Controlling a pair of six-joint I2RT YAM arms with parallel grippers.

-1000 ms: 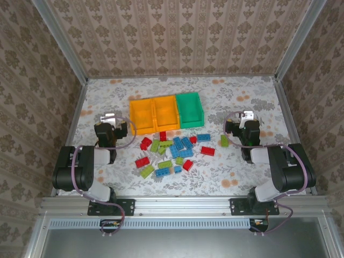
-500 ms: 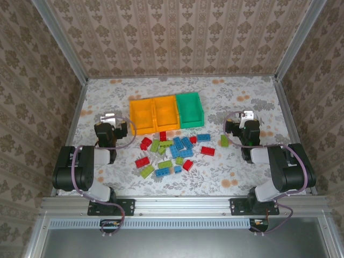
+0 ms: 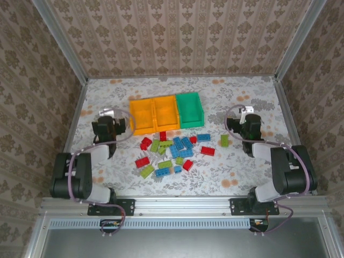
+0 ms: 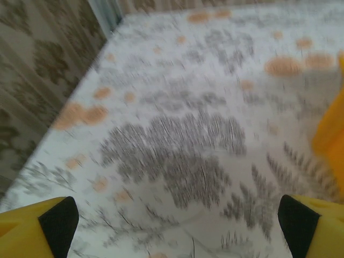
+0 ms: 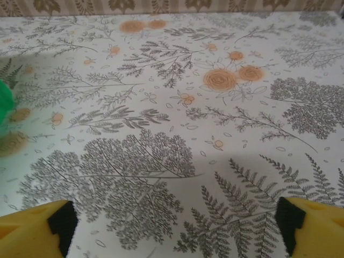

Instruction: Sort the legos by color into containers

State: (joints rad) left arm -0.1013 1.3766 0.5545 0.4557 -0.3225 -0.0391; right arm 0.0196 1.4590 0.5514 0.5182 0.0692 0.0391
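Bare floral table (image 3: pixel 252 88) lies open on both flanks and behind the three containers (image 3: pixel 154 113), which sit in a row at mid-table, well apart from the wallpapered walls (image 3: pixel 177 37). The legos (image 3: pixel 180 146) lie scattered just in front of them, between the arms. The left gripper (image 4: pixel 177 228) and right gripper (image 5: pixel 176 228) each hang spread wide over bare cloth, gripping nothing

Folded at elbows, wrists low, pointing away from bases. Gripping nothing with left gripper (image 3: pixel 106 113) or right gripper (image 3: pixel 248 112), jaws spread wide.
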